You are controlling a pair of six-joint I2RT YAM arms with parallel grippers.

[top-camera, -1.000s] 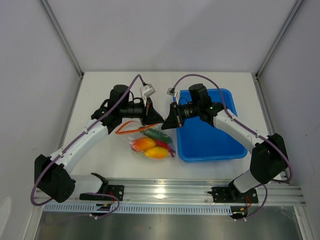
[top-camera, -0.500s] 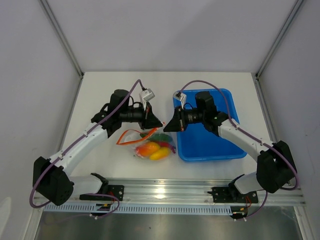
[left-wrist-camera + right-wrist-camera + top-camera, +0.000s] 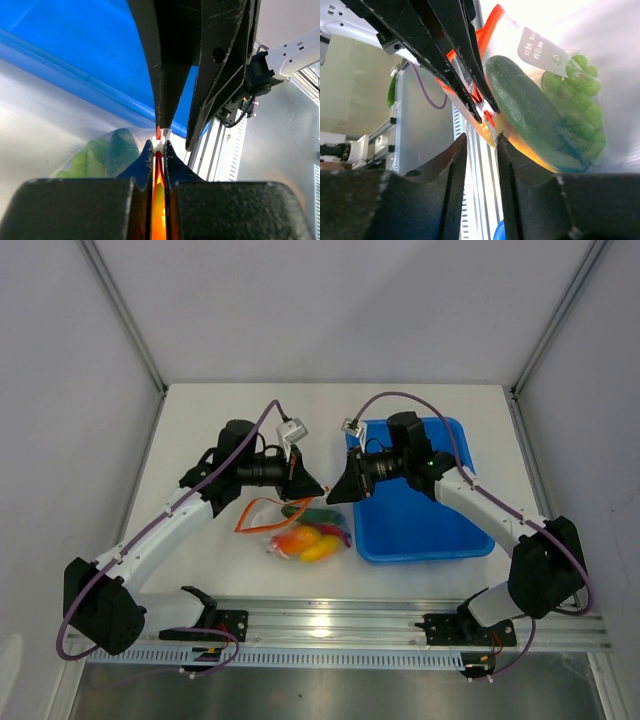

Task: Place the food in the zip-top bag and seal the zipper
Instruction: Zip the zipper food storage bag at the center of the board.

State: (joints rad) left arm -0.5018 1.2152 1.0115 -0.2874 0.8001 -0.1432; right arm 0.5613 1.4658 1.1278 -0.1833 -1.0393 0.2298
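The clear zip-top bag (image 3: 285, 548) hangs just over the table between my two arms. Through it show an orange-yellow pepper (image 3: 305, 541), a dark green cucumber (image 3: 527, 110), green grapes (image 3: 575, 87) and a red piece (image 3: 338, 533). My left gripper (image 3: 159, 144) is shut on the red-orange zipper (image 3: 158, 167) at the bag's mouth, near its white end piece. Facing it, my right gripper (image 3: 481, 141) is open; the bag's corner lies against the inner face of one finger (image 3: 512, 165), unclamped. From above, both grippers (image 3: 318, 490) (image 3: 336, 493) meet tip to tip over the bag.
The blue tray (image 3: 430, 530) lies on the table right of the bag, under my right arm. An aluminium rail (image 3: 330, 625) runs along the near edge. Purple cables (image 3: 400, 398) loop over both wrists. White walls stand on both sides.
My right gripper has opened and let go of the bag's edge. The bag has sunk slightly toward the near edge, while my left gripper keeps its hold on the zipper.
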